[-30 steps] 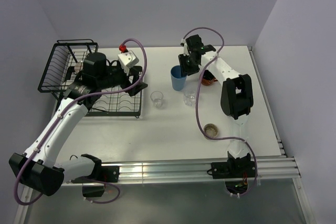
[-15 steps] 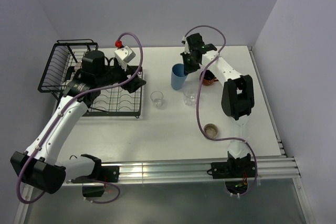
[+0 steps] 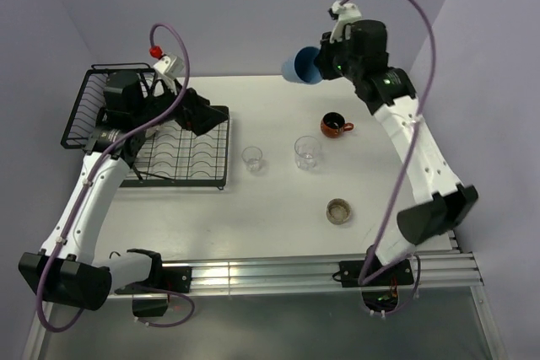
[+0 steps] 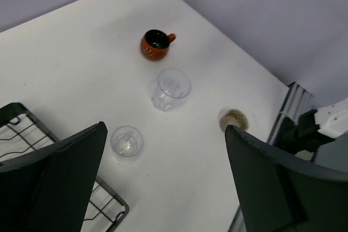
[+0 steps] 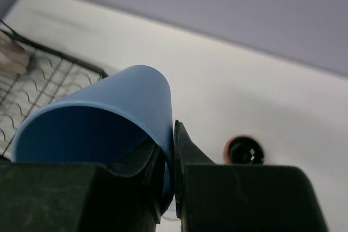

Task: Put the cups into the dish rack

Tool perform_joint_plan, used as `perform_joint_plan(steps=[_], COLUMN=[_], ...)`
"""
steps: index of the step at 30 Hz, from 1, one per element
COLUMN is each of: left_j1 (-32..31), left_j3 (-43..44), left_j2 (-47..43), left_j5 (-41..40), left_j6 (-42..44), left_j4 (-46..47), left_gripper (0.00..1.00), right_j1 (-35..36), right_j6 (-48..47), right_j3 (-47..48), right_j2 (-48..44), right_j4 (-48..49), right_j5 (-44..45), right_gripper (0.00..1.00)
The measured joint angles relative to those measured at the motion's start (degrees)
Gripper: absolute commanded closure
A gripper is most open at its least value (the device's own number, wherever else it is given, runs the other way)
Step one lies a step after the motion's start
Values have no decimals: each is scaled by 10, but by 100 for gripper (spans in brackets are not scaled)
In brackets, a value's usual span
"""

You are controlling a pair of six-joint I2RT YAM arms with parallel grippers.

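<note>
Above table (image 3: pixel 270 200), blue tumbler (image 3: pixel 299 66) gripped, seemingly sideways

The blue plastic tumbler (image 3: pixel 300 66) is uniform blue. The wire dish rack (image 3: pixel 227 154) is black, with wavy tray wires. The round ceramic cup (image 4: pixel 156 45) is orange-brown, black inside, with pale markings outside.

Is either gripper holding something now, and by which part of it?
The right gripper pinches the blue tumbler at its rim, one finger inside, one outside. The left gripper is open and holds nothing.
</note>
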Motion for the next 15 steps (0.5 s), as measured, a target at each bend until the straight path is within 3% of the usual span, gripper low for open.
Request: perform_joint_plan(steps=[7, 15], left_j1=[54, 82], left_j3=[1, -10], left_j2=[-21, -63], left_j5=[28, 54], left_j6=[-136, -280], left_j4=[51, 144], left_gripper=[1, 1], right_j1=[8, 94], right_j6=[-64, -165], right_j3=[-78, -305], right_j2=[-142, -296], right_j4=[107, 322], right_j5=[17, 93], right_gripper=[100, 100])
